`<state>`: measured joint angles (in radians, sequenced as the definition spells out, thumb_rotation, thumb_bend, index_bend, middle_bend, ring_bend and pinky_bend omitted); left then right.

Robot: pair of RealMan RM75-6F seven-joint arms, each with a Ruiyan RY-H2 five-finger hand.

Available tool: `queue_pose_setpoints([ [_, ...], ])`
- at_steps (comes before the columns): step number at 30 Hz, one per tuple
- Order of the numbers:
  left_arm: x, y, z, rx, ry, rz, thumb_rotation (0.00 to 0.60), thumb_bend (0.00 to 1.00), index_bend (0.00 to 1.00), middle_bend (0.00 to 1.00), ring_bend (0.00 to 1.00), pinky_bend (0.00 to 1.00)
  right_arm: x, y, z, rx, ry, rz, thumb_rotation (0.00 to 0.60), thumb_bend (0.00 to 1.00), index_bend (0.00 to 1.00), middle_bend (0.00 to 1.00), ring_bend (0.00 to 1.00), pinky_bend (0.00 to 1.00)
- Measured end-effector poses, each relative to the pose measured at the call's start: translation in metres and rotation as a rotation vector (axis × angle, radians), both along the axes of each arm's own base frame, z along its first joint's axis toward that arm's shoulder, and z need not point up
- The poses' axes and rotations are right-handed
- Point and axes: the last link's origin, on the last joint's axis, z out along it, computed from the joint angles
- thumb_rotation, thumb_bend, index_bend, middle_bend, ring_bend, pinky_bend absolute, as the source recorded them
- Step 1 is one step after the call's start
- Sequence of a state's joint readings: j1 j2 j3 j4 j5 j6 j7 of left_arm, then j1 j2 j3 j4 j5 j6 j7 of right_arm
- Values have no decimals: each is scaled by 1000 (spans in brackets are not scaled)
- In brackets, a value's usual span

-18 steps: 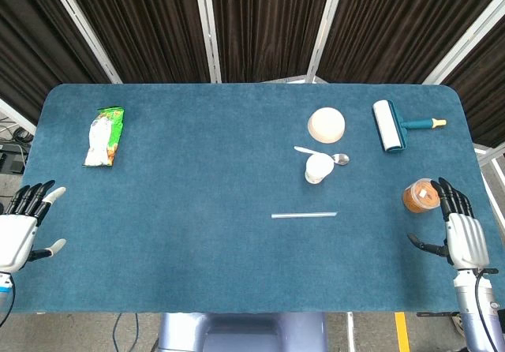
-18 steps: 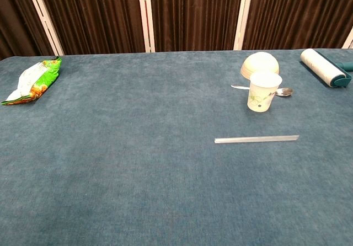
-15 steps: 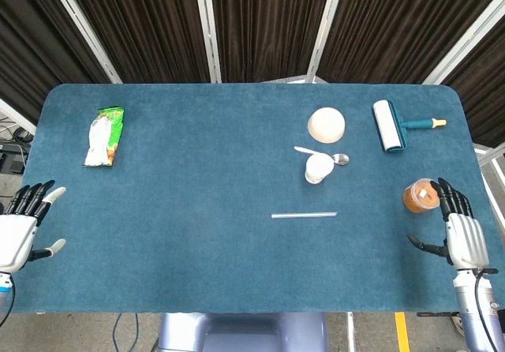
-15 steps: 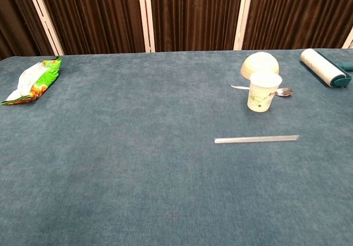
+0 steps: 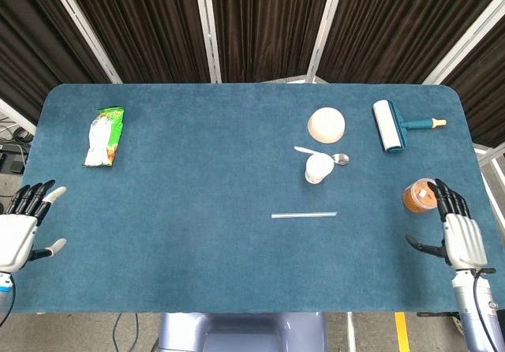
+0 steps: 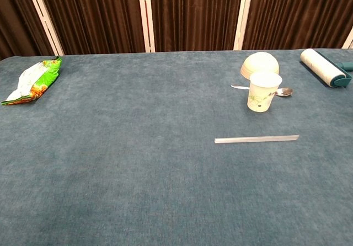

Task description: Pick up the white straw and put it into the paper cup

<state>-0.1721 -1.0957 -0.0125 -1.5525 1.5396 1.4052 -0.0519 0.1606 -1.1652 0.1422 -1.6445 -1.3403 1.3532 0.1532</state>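
The white straw (image 5: 304, 215) (image 6: 256, 139) lies flat on the blue table, right of centre. Just behind it the paper cup (image 5: 319, 168) (image 6: 263, 92) stands upright, mouth up. My right hand (image 5: 456, 230) hovers open at the table's right edge, fingers spread, well to the right of the straw. Over at the left edge my left hand (image 5: 21, 224) is open too, far from both objects. Neither hand shows in the chest view.
A spoon (image 5: 330, 157) and an upturned cream bowl (image 5: 327, 124) sit behind the cup. A lint roller (image 5: 390, 125) lies at the back right. An orange-filled container (image 5: 420, 196) stands right by my right hand. A green snack packet (image 5: 105, 136) lies far left.
My right hand is still near the orange container. Nothing has moved.
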Motion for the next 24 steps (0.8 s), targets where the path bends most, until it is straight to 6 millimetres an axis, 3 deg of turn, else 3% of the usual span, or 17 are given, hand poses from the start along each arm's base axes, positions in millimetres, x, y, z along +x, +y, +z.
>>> queue_pose_setpoints([
  [10,1,0,0,1,2,2,600,208,124,0,0,0,7,-2,5,-9,-27,20,600,163,31,23,0,24],
  [11,0,0,0,1,1,3,600,207,124,0,0,0,8,-4,7,-19,-31,25,600,163,31,66,12,80],
  [12,0,0,0,1,0,3,600,207,123,0,0,0,10,-5,9,-32,-37,31,600,163,31,177,77,212],
  [13,0,0,0,1,0,3,600,207,123,0,0,0,14,-7,12,-50,-45,40,600,161,38,331,188,380],
  [16,1,0,0,0,0,4,600,207,123,0,0,0,24,-12,17,-76,-54,58,600,152,128,677,532,674],
  [19,1,0,0,1,0,4,600,208,123,0,0,0,34,-16,18,-69,-44,70,600,137,239,875,725,792],
  [24,1,0,0,2,1,4,600,208,123,0,0,0,56,-25,12,-36,-8,90,600,139,340,998,882,881],
])
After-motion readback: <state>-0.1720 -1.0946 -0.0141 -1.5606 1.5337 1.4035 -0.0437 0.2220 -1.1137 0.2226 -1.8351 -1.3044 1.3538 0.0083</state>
